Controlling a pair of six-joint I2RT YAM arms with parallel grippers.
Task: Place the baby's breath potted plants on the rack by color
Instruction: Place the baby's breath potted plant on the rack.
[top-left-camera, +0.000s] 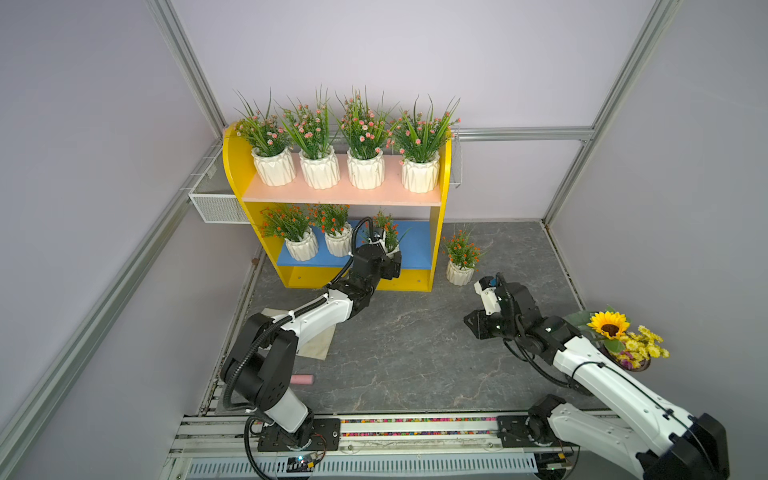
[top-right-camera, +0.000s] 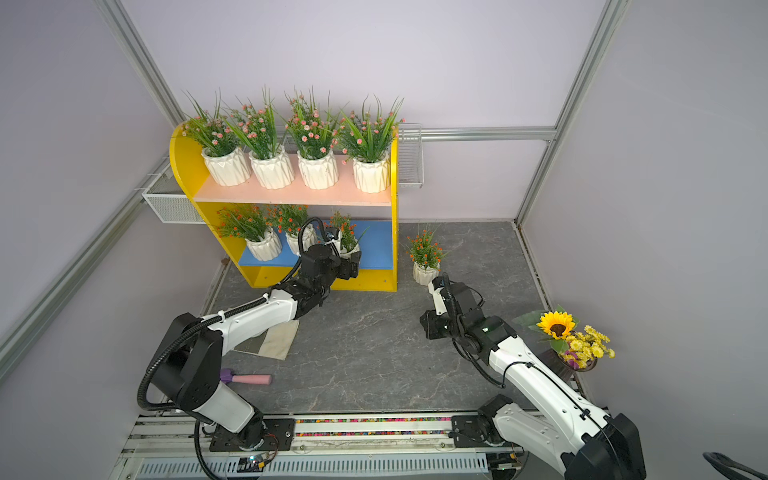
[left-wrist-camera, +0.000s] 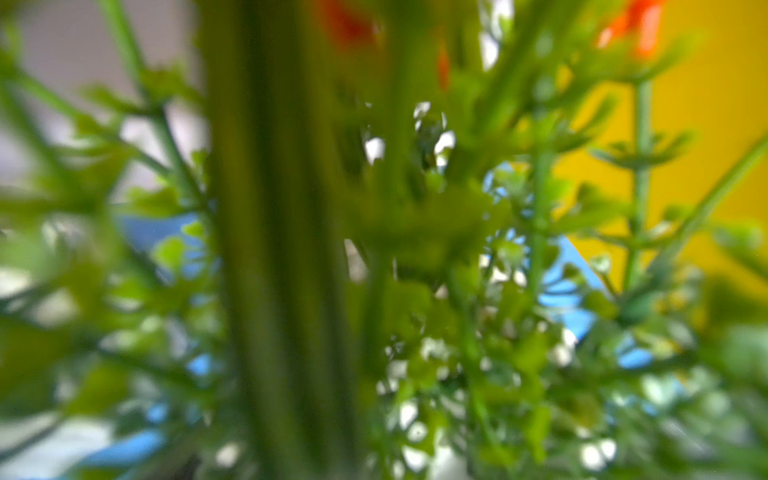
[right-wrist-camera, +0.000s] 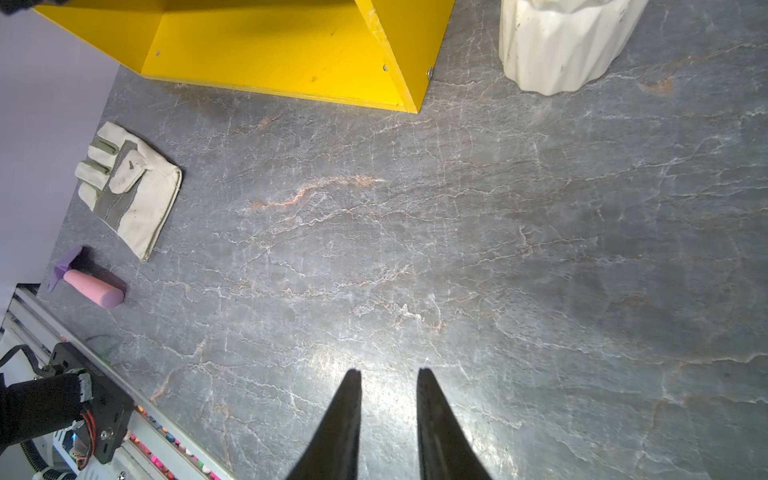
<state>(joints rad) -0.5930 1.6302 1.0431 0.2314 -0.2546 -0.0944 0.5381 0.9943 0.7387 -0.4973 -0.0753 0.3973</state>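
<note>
Jaws of the left gripper (top-left-camera: 390, 255) stand wide about the third orange-red plant (top-left-camera: 385, 226) on the blue lower board (top-left-camera: 415, 245) of the rack (top-left-camera: 440, 232), at frame centre. Whether they clamp its pot or stand free of it I cannot tell, as foliage fills the left wrist view. The right gripper (right-wrist-camera: 388, 372) has its jaws slightly parted and empty above the bare table (right-wrist-camera: 457, 249).

The last orange-red plant (top-left-camera: 460, 272) stands on the table just right of the rack. Its pot looks rigid, light and ribbed, and the sprigs look soft. The ribbed wall below the rim seems the place to hold.

The left arm stretches forward into the lower bay. The right arm is folded, with its wrist tipped down near that pot.
</note>
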